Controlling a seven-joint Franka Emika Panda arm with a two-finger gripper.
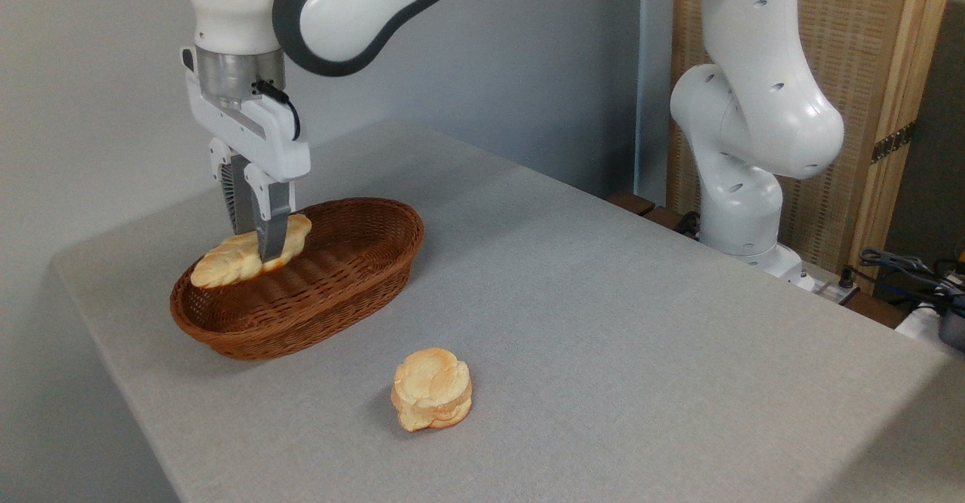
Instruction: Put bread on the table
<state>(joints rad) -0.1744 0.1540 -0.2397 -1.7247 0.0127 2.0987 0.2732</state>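
The gripper (265, 250) is closed across the right half of the bread (226, 262), the braided pale loaf, with the near finger crossing its front face; the far finger is mostly hidden, so how deep the pinch sits cannot be told. The bread hangs tilted above the left end of the wicker basket (332, 292), its lower tip level with or just over the rim (contact with the rim is not clear from this angle). Risks from here: the hold is narrow on a long, knobbly, probably soft loaf, so it may pivot between the fingers or slip free when carried sideways; the low tip may catch the rim and drag or tip the basket, which looks light; a drop would land it back in the basket. The round bun (431, 388) lies on the table (603, 299) towards the front edge, well apart from the basket, so a placement close beside it could nudge it. The table is grey with a cloth-like texture, open on its right half. Behind stand a pale wall, the arm's base (742, 209) past the far right edge, a woven wood-framed panel (867, 73) and cables (905, 265).
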